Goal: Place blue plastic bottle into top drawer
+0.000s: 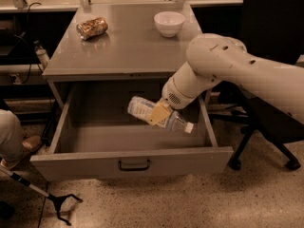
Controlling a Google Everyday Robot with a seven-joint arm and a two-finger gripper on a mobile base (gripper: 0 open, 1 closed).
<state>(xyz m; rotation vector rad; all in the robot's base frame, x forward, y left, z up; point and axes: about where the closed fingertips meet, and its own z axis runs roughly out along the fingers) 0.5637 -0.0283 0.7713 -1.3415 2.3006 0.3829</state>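
The blue plastic bottle lies tilted, cap down to the right, inside the open top drawer, above its floor toward the right side. My gripper is shut on the bottle at its middle, with a yellowish finger pad across it. The white arm reaches in from the right over the drawer's right wall. The drawer is pulled fully out, its dark bar handle at the front centre.
A brownish-gold can lies on the cabinet top at back left; a white bowl stands at back right. A black office chair is at the right. A person's leg and shoe are at the left.
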